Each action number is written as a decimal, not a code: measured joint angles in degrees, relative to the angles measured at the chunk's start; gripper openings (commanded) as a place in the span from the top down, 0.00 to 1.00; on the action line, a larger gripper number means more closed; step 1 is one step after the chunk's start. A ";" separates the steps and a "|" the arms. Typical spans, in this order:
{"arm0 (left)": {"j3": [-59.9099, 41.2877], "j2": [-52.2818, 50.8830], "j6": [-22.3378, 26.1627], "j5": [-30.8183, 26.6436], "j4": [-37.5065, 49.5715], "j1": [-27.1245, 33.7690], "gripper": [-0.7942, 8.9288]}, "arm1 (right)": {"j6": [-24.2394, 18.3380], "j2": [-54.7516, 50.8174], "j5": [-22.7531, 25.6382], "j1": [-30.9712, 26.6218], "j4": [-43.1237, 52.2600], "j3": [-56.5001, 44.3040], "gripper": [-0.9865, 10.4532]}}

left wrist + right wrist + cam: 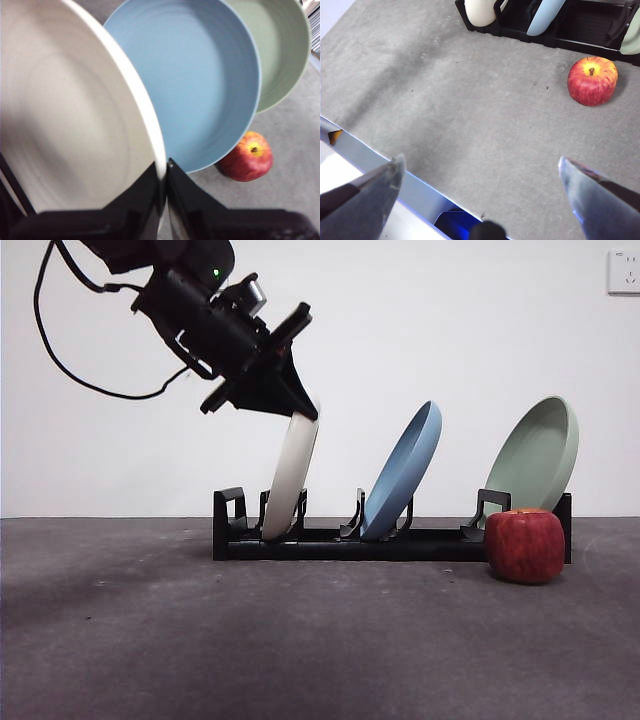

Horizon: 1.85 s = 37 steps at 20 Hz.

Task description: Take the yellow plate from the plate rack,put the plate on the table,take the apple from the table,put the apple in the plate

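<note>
The yellow plate (pixel 291 478) stands tilted in the left slot of the black plate rack (pixel 390 540). My left gripper (pixel 300 412) comes down from the upper left and is shut on the plate's top rim; the left wrist view shows both jaws pinching the cream rim (pixel 145 110). The red apple (pixel 525 545) rests on the table (pixel 250 640) in front of the rack's right end and also shows in the left wrist view (pixel 247 157) and the right wrist view (pixel 592 80). My right gripper (pixel 480 195) is open, high above the table's near edge, well away from the apple.
A blue plate (pixel 403 472) stands in the rack's middle slot and a sage-green plate (pixel 540 458) in the right slot, just behind the apple. The table's front edge (pixel 375 160) shows below the right gripper.
</note>
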 measured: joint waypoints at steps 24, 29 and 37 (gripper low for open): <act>-9.35 -20.63 26.64 -39.15 -36.63 -35.47 0.92 | 0.00 0.00 0.00 0.00 0.59 0.00 0.42; -22.80 -17.27 26.71 -44.61 -25.68 -40.83 0.92 | 0.42 0.00 0.00 0.00 0.59 0.00 0.42; -24.63 -3.74 27.47 -54.40 -16.66 -45.46 0.93 | 0.44 0.00 0.02 0.00 0.59 0.00 0.42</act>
